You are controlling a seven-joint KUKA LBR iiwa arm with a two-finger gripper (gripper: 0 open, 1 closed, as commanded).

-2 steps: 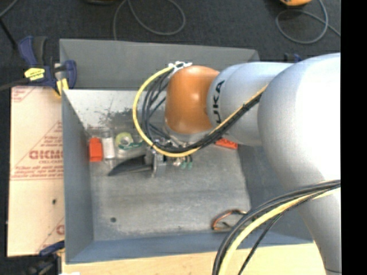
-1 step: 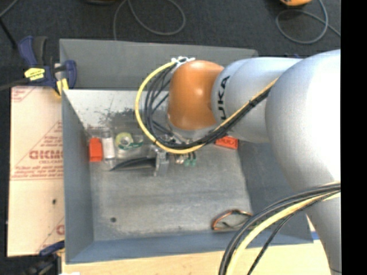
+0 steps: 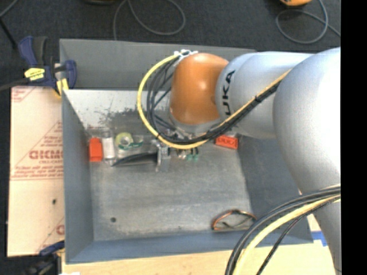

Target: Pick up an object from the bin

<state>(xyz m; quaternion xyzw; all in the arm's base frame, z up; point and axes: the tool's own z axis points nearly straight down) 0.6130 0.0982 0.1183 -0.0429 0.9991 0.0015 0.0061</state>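
The gripper [image 3: 162, 155] hung low in the grey bin [image 3: 172, 205], mostly hidden under the arm's orange cover [image 3: 195, 87] and its looped cables. Whether it was open or closed, or had hold of anything, could not be told. The thing nearest to it was a dark elongated thing [image 3: 133, 160], lying flat on the bin floor just beside the gripper on the view's left, its near end touching or almost touching the gripper; which of the two could not be made out. Just beyond that, farther from the gripper on the same side, sat a small cluster: a pale greenish roll [image 3: 123, 140], a whitish cylinder [image 3: 108, 148] and, outermost, an orange block [image 3: 95, 149]. On the gripper's other side, near the arm's underside, lay a small red-orange piece [image 3: 226, 142]. Well apart from the gripper, toward the near wall of the bin, lay a brownish looped thing [image 3: 232, 219].
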